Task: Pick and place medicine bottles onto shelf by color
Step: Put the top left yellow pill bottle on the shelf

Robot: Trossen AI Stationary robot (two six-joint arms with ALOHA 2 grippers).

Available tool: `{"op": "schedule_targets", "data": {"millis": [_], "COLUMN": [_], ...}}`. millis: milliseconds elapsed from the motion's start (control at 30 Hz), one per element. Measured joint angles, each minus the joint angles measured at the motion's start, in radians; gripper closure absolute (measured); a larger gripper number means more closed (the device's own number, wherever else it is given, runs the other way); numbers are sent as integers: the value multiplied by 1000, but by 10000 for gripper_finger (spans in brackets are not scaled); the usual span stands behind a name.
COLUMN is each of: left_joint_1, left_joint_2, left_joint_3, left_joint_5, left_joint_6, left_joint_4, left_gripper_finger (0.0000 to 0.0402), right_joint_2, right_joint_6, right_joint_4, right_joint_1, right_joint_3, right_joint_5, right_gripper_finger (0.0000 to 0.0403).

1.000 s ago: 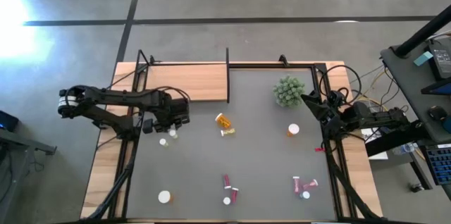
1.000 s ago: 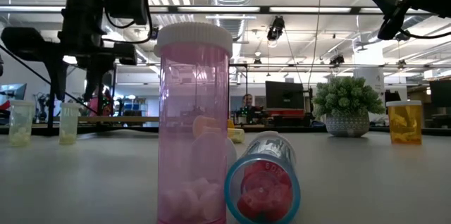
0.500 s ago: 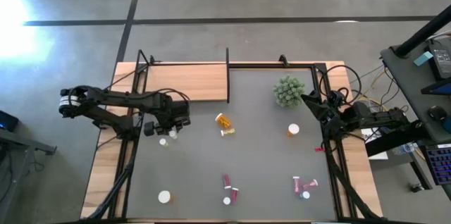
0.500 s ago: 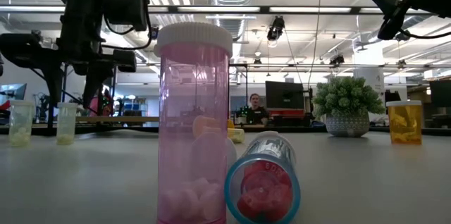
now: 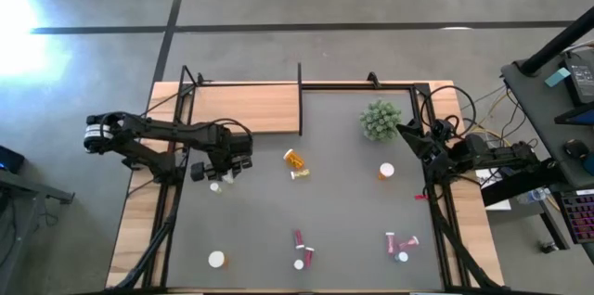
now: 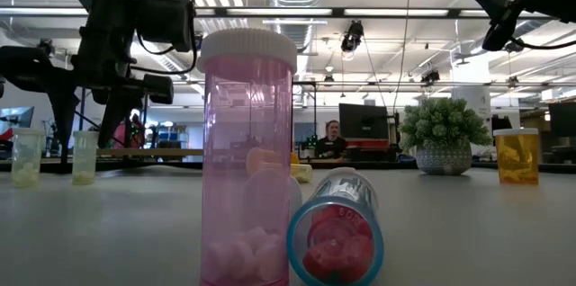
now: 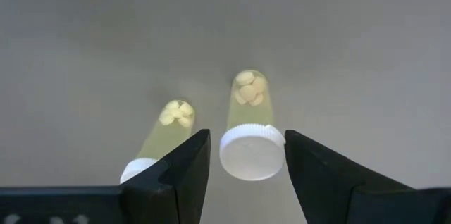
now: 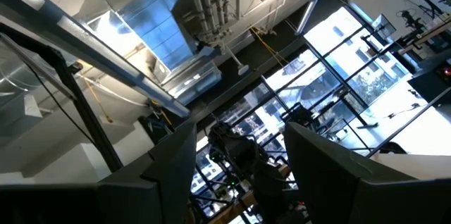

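My left gripper hovers open over two yellowish bottles standing on the grey mat. In the left wrist view its fingers stand on either side of one bottle's white cap without touching. One finger partly hides the second yellowish bottle. Both bottles show at the left of the low view. The light-wood shelf with its black post lies at the far left. My right gripper waits open at the right edge by the plant, pointing up.
An orange bottle lies mid-mat beside a pale one. An orange bottle stands at the right. Pink bottles lie near the front edge. A white-capped bottle stands at the front left. A green plant stands at the far right.
My left gripper has come down toward the two yellowish bottles and eased a little toward the table's right edge. The bottles have stayed where they stood.
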Motion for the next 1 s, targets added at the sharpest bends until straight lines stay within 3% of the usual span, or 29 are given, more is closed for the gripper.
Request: {"op": "schedule_targets", "data": {"millis": [200,500,1000], "left_joint_1": [0,1,63], "left_joint_2": [0,0,-16], "left_joint_3": [0,0,60], "left_joint_5": [0,-1,-2], "left_joint_6": [6,8,29], "left_joint_4": [3,21,9], "left_gripper_finger": [239,297,293], "right_joint_2": [0,0,0], "right_joint_6": [0,0,0], "right_joint_4": [0,0,0], "right_joint_1": [0,0,0], "right_joint_3": [0,0,0], "right_joint_5": [0,0,0], "right_gripper_finger": [197,197,197]}}
